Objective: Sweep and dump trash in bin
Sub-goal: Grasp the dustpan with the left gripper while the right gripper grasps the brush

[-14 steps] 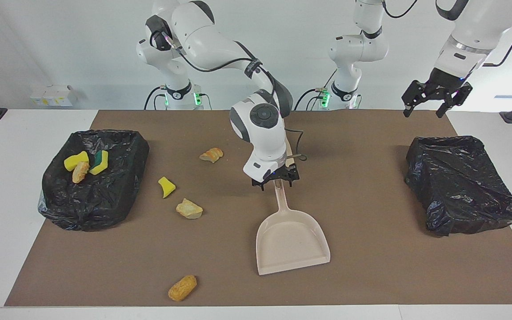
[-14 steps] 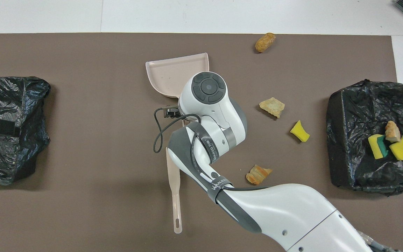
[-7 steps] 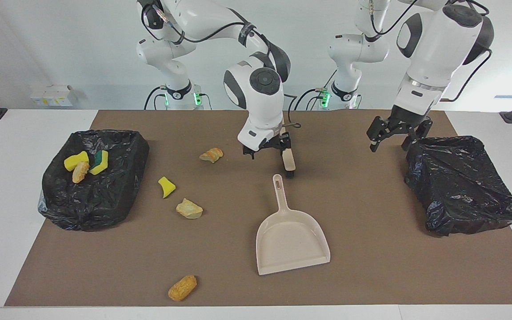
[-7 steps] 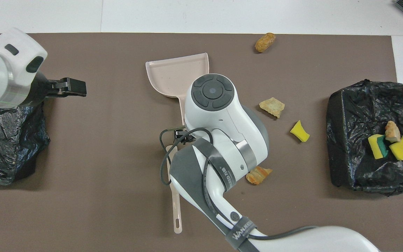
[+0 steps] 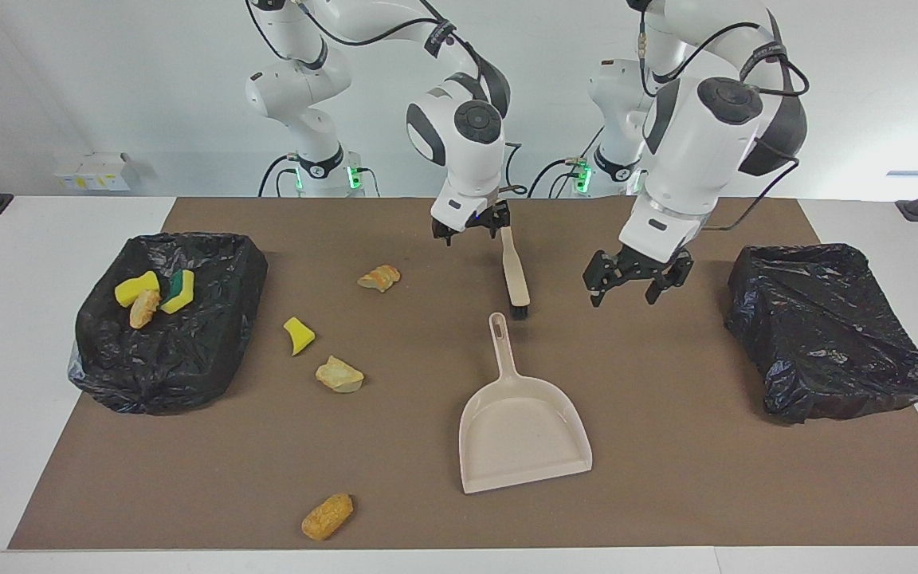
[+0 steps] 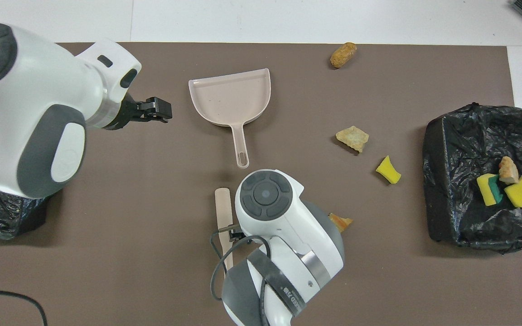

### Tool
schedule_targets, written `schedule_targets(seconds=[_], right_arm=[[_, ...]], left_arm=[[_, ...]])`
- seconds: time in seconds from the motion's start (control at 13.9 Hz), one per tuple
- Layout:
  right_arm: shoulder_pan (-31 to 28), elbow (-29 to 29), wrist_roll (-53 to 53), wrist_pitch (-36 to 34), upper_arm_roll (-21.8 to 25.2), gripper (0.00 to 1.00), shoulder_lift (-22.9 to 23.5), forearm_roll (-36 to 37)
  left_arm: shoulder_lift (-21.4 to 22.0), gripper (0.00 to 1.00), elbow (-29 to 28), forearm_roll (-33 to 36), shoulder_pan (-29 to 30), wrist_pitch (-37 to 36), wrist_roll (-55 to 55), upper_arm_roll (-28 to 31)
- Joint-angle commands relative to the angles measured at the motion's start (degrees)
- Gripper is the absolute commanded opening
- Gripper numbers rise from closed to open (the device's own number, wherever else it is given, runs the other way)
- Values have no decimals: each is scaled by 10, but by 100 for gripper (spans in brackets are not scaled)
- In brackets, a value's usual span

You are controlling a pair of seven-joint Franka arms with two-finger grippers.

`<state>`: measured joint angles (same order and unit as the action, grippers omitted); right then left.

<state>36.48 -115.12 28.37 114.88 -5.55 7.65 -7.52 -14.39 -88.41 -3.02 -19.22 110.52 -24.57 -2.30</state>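
Three pieces of trash lie in the black-lined bin. Four loose pieces sit on the counter between that bin and the right hand, which hangs open and empty over the brush handle. The dustpan lies just by the bristles. The left hand, open and empty, hovers beside the dustpan. A grip at the handle's end could let the brush swivel and flick lumps off the counter.

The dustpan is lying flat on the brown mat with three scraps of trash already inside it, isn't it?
Not quite. The dustpan does lie flat on the brown mat, but it is empty, as the facing view shows. The three scraps sit in the black-lined bin at the right arm's end of the table.
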Motion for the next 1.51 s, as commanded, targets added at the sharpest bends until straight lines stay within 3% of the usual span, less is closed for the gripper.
schedule_targets(seconds=[0.0,0.14,0.58,0.65,1.08,1.15,1.22,1.29,1.37,1.44], right_arm=[[47,-80,62,82,1,100,-26,-14],[71,-91,83,127,1,100,-12,-14],[92,-85,92,162,1,100,-10,-12],[97,-85,92,164,2,100,-9,-12],[103,-48,199,183,2,100,25,-10],[111,-48,206,192,2,100,32,-10],[113,-49,206,193,2,100,32,-10],[113,-49,205,194,1,100,32,-9],[113,-49,208,194,1,91,32,-11],[115,-49,208,194,1,79,32,-12]], left_arm=[[-82,100,78,-6,-35,17,-76,9],[-115,100,98,-7,-54,41,-91,8],[-136,100,54,-8,-115,79,-94,5],[-158,100,54,-8,-129,80,-99,5],[-165,97,32,-8,-126,85,-100,5],[-165,85,31,-8,-125,85,-100,5],[-165,56,32,-8,-124,84,-100,5],[-165,13,33,-8,-124,74,-99,5],[-164,0,33,-8,-124,73,-99,5],[-165,0,35,-5,-121,73,-98,5]])
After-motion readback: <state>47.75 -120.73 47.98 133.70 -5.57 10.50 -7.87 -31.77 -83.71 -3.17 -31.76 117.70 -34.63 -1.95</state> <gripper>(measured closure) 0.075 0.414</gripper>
